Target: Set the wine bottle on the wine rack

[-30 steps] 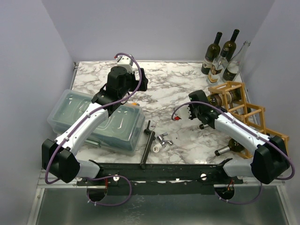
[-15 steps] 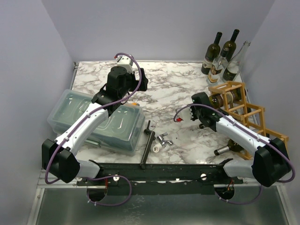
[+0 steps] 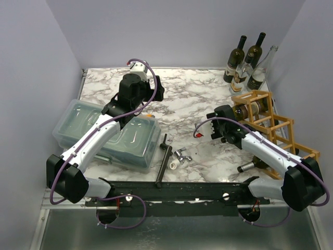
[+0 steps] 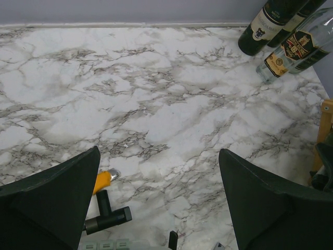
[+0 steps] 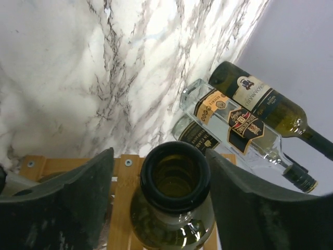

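Table (image 3: 197,99): white marble with grey veins, boxed in by pale lilac walls, as seen from the top camera.
Wine rack (image 3: 276,127): a light-brown wooden frame of open cells stood along the table's right edge.
Wine bottle (image 3: 239,111): dark green, it lay on its side in a cell at the rack's far end, one end sticking out toward the table's middle.
Right end effector (image 3: 229,117): it sat at that protruding end.
Second bottle (image 3: 253,165): it lay in a low cell by the table's near edge, neck poking out.
Standing bottles (image 3: 247,65): a group stood in the far right corner, behind the rack.
Clear bin (image 3: 104,130): lidded, it sat by the left edge under the left arm.
Left end effector (image 3: 156,92): it hung over the table just beyond the bin, well apart from the rack.
Left wrist view: the left end effector (image 4: 158,156) was spread wide over bare marble with nothing between the jaws; an orange piece (image 4: 104,179) and a black T-handle (image 4: 106,216) lay below, and the standing bottles (image 4: 270,21) showed at upper right.
Right wrist view: the right end effector (image 5: 160,156) was parted to either side of the wine bottle (image 5: 174,182), with a clear gap at one finger (image 5: 67,203), so it was not clamped. The bottle rested in the wine rack (image 5: 125,177), and the standing bottles (image 5: 250,120) were beyond.
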{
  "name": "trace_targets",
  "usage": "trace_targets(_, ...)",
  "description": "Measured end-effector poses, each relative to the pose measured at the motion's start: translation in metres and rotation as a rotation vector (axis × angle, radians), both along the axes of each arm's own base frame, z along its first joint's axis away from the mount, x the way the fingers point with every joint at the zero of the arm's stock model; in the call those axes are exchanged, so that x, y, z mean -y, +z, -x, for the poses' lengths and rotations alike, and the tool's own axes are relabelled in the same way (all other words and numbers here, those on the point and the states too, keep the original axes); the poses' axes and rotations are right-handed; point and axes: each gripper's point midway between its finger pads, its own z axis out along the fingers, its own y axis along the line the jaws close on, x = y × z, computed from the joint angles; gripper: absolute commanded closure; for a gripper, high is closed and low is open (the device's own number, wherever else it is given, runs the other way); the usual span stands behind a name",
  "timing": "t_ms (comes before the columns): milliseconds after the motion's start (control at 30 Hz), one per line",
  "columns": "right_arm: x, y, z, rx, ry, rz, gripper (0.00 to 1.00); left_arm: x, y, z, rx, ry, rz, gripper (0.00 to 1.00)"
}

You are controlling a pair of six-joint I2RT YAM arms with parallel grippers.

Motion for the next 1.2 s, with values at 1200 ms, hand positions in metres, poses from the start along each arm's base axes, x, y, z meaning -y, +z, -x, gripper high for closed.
trace_targets(1200,-0.061,0.169,0.082,0.263,0.111,-0.914,0.0,-0.005,-0.036,-0.018,-0.077,0.02,-0.041,0.04)
